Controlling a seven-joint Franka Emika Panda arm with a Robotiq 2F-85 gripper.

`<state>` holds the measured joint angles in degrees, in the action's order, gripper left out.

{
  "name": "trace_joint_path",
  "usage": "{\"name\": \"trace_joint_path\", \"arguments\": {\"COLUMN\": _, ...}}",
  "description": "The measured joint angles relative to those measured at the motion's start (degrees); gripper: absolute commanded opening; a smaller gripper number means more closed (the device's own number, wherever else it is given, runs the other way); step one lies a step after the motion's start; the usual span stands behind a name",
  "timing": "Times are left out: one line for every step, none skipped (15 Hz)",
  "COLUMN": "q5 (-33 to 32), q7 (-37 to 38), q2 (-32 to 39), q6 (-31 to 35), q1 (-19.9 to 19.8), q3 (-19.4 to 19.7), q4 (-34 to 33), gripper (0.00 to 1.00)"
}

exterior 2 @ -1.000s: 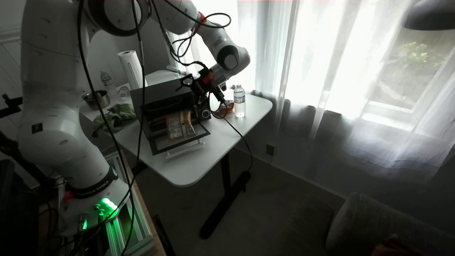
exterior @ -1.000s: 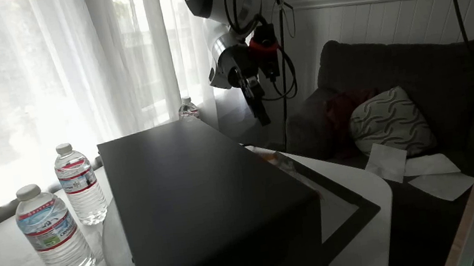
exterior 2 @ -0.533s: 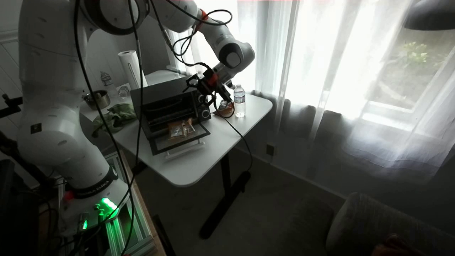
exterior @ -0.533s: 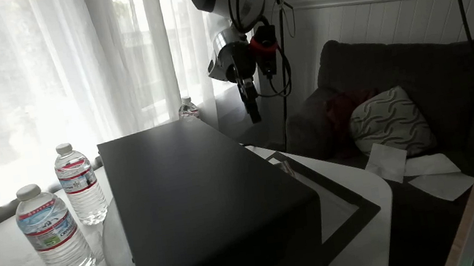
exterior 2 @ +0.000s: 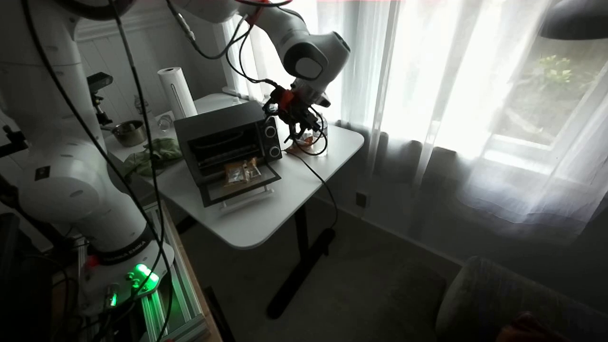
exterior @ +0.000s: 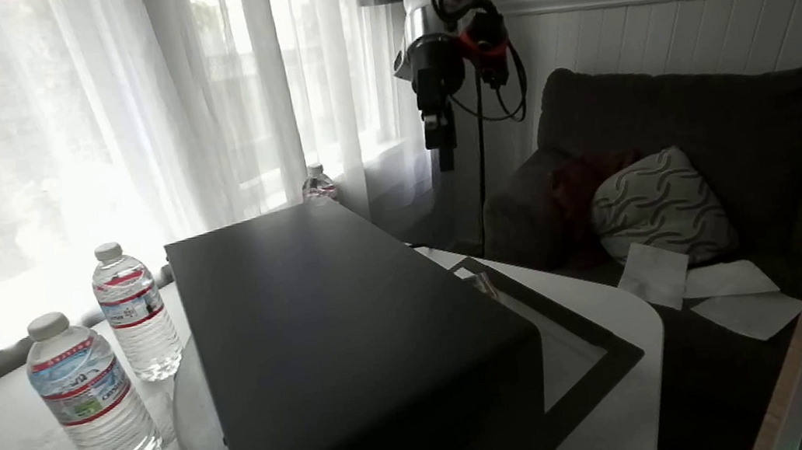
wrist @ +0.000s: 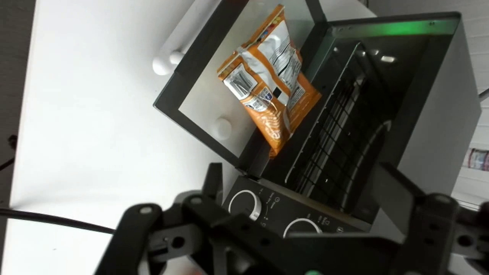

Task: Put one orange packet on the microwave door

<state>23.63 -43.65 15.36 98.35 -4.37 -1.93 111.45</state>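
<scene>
An orange packet (wrist: 263,84) lies on the open microwave door (wrist: 202,103), its inner edge reaching the oven opening in the wrist view. It also shows on the door in both exterior views (exterior 2: 242,172) (exterior: 488,287). Another orange packet (exterior 2: 306,141) lies on the table beside the oven, partly hidden by my gripper and cables. My gripper (wrist: 305,181) is open with nothing between its fingers. In the wrist view its fingers straddle the oven's knob panel. In an exterior view the gripper (exterior 2: 295,134) hangs beside the oven's knob side, in front of the table packet.
The black oven (exterior 2: 223,116) stands on the white table (exterior 2: 251,228). A water bottle (exterior 2: 324,142) stands behind my gripper. More bottles (exterior: 92,402) stand behind the oven. A green cloth (exterior 2: 159,154), a pot (exterior 2: 129,133) and a paper towel roll (exterior 2: 178,92) are beyond the oven.
The packet on the door, more raised a second ago, has settled flat. My open gripper has moved away from above the oven to its knob side and turned downward.
</scene>
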Motion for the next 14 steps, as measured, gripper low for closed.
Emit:
{"name": "trace_joint_path", "arguments": {"q5": 0.00, "q7": 1.91, "q2": -2.13, "q6": 2.17, "q1": 0.09, "q3": 0.00, "q4": 2.05, "gripper": 1.00}}
{"name": "trace_joint_path", "arguments": {"q5": -0.01, "q7": 3.74, "q2": -4.29, "q6": 4.48, "q1": 0.24, "q3": -0.01, "q4": 4.17, "gripper": 1.00}}
{"name": "trace_joint_path", "arguments": {"q5": -0.07, "q7": 5.45, "q2": -6.45, "q6": 6.90, "q1": 0.39, "q3": -0.01, "q4": 6.29, "gripper": 1.00}}
{"name": "trace_joint_path", "arguments": {"q5": -0.21, "q7": 7.18, "q2": -8.68, "q6": 9.27, "q1": 0.51, "q3": 0.00, "q4": 8.45, "gripper": 1.00}}
{"name": "trace_joint_path", "arguments": {"q5": -0.33, "q7": 8.83, "q2": -10.86, "q6": 11.42, "q1": 0.55, "q3": 0.07, "q4": 10.63, "gripper": 1.00}}
{"name": "trace_joint_path", "arguments": {"q5": -0.44, "q7": 10.42, "q2": -13.17, "q6": 13.38, "q1": 0.54, "q3": 0.35, "q4": 12.82, "gripper": 1.00}}
{"name": "trace_joint_path", "arguments": {"q5": -0.65, "q7": 11.96, "q2": -15.54, "q6": 15.06, "q1": 0.49, "q3": 0.88, "q4": 15.11, "gripper": 1.00}}
{"name": "trace_joint_path", "arguments": {"q5": -0.97, "q7": 13.37, "q2": -18.16, "q6": 16.61, "q1": 0.36, "q3": 1.66, "q4": 17.57, "gripper": 1.00}}
{"name": "trace_joint_path", "arguments": {"q5": -1.41, "q7": 14.71, "q2": -20.80, "q6": 18.04, "q1": 0.14, "q3": 2.58, "q4": 20.08, "gripper": 1.00}}
{"name": "trace_joint_path", "arguments": {"q5": -1.82, "q7": 15.99, "q2": -23.37, "q6": 19.27, "q1": -0.16, "q3": 3.60, "q4": 22.49, "gripper": 1.00}}
{"name": "trace_joint_path", "arguments": {"q5": -2.35, "q7": 17.21, "q2": -25.89, "q6": 20.47, "q1": -0.53, "q3": 4.61, "q4": 24.77, "gripper": 1.00}}
{"name": "trace_joint_path", "arguments": {"q5": -3.08, "q7": 18.49, "q2": -28.32, "q6": 21.66, "q1": -0.98, "q3": 5.58, "q4": 26.93, "gripper": 1.00}}
{"name": "trace_joint_path", "arguments": {"q5": -4.06, "q7": 19.96, "q2": -30.68, "q6": 23.02, "q1": -1.50, "q3": 6.49, "q4": 28.92, "gripper": 1.00}}
{"name": "trace_joint_path", "arguments": {"q5": -5.06, "q7": 21.43, "q2": -32.77, "q6": 24.37, "q1": -2.06, "q3": 7.23, "q4": 30.63, "gripper": 1.00}}
